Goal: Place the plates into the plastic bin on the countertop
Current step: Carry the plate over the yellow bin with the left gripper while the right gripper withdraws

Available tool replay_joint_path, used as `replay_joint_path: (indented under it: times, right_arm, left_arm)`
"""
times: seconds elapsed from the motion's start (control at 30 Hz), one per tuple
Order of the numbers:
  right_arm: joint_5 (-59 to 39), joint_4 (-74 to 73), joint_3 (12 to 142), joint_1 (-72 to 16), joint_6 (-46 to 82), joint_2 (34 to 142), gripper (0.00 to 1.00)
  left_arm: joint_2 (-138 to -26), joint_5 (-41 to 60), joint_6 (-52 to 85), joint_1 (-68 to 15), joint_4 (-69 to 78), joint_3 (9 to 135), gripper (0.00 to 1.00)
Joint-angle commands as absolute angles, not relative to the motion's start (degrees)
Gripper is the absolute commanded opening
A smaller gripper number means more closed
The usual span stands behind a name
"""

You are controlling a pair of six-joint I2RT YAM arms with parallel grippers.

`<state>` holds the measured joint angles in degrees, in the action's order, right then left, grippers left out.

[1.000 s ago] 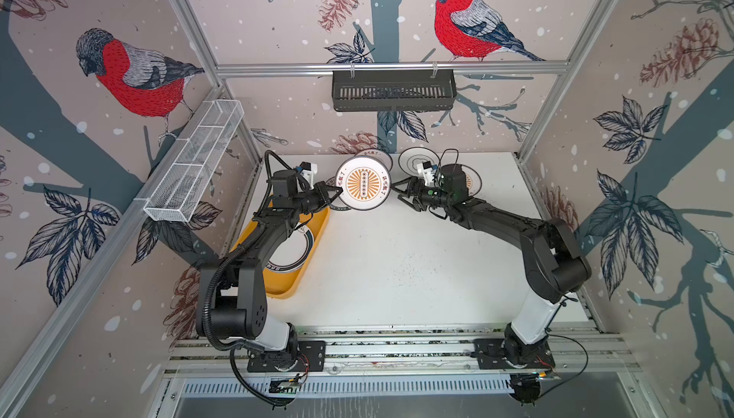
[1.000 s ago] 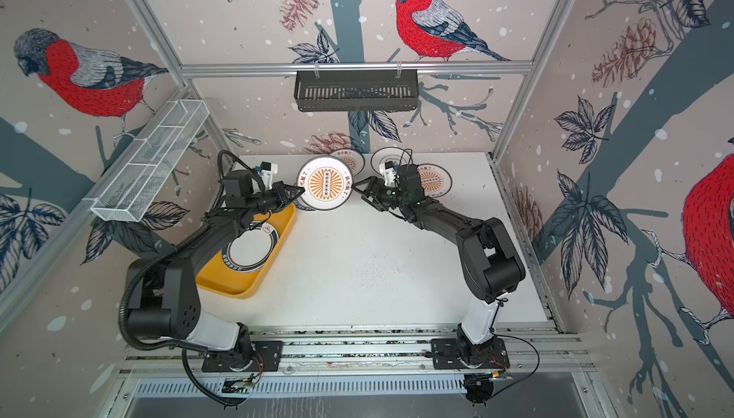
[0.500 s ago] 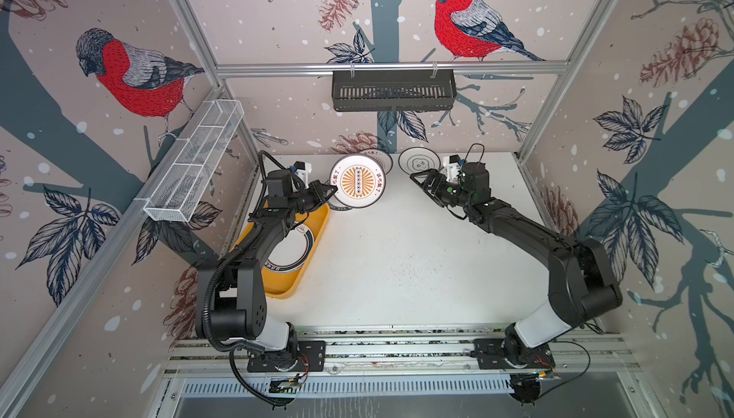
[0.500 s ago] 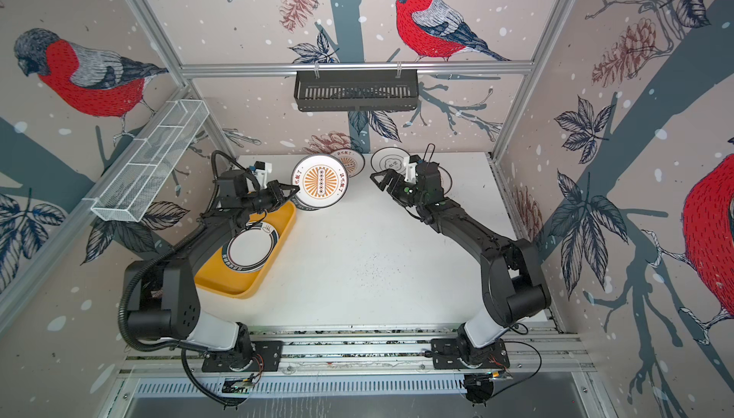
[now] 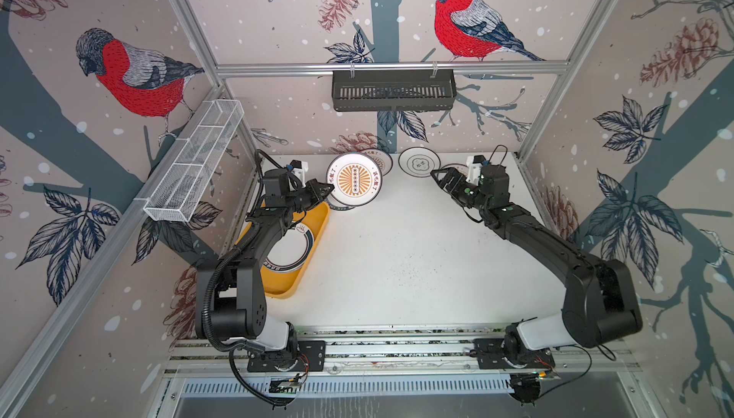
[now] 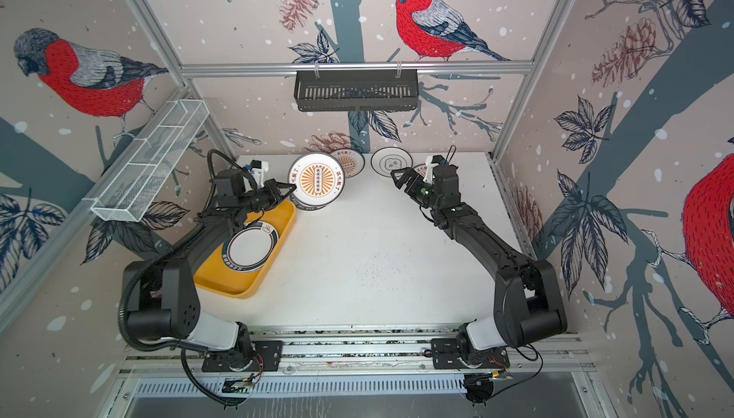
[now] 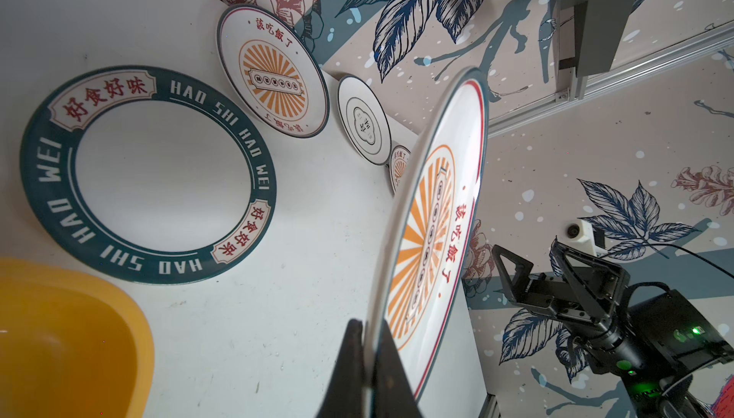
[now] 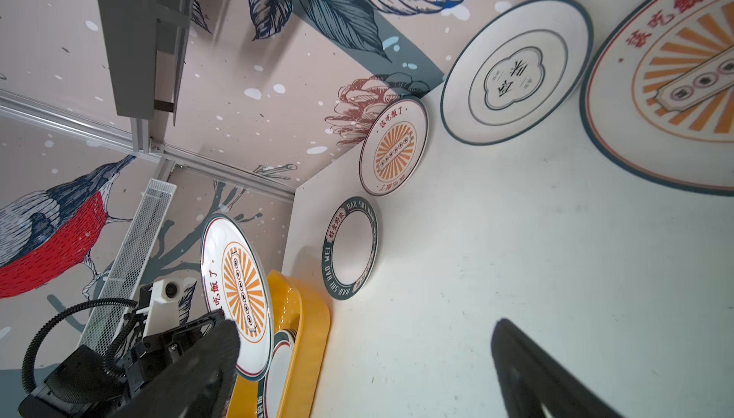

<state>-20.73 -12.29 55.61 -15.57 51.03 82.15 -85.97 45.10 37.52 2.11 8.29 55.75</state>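
An orange sunburst plate [image 5: 354,179] [image 6: 317,182] hangs tilted above the far end of the yellow plastic bin [image 5: 284,287] [image 6: 234,285]. My left gripper [image 5: 327,189] [image 7: 371,328] is shut on that plate's rim [image 7: 437,213]. A green-rimmed plate [image 5: 290,249] [image 6: 250,247] lies in the bin. On the countertop [image 5: 397,257] lie a green lettered plate [image 7: 159,174], a sunburst plate [image 7: 274,78] and an emblem plate [image 5: 419,162] [image 8: 516,70]. My right gripper [image 5: 441,177] [image 8: 365,326] stands open and empty over the back right, beside a large sunburst plate [image 8: 675,90].
A black slatted basket [image 5: 393,90] hangs on the back wall. On the left wall hangs a white wire-mesh basket [image 5: 194,166]. Aluminium rails [image 5: 397,346] frame the countertop's front edge. My left arm [image 5: 258,245] arches over the bin.
My right gripper has opened wide and drawn back to the right, away from the sunburst plate. The left gripper keeps the plate and has shifted slightly left.
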Motion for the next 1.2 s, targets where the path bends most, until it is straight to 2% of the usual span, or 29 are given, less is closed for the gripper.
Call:
replay_joint_path:
  times: [0.0,0.4,0.8,1.17]
  right_arm:
    - [-16.71,-12.04,54.57,-14.76,49.30,80.11,1.00]
    - [-13.78,-11.43,50.83,-10.82,48.69,74.48,0.99]
    - [-15.40,-12.55,49.33,-9.27,48.87,74.72,0.99]
    - [-16.08,-13.80,48.23,-8.71,49.16,74.40,1.00]
  left_arm:
    - [-85.78,45.74,36.78,2.44,10.06,56.36,0.00]
    - [-83.62,43.20,36.48,3.72,4.29,57.48,0.00]
    - [-71.96,41.06,42.25,11.23,2.95,45.35,0.00]
    - [-61.61,39.95,40.68,17.37,-3.65,37.65,0.00]
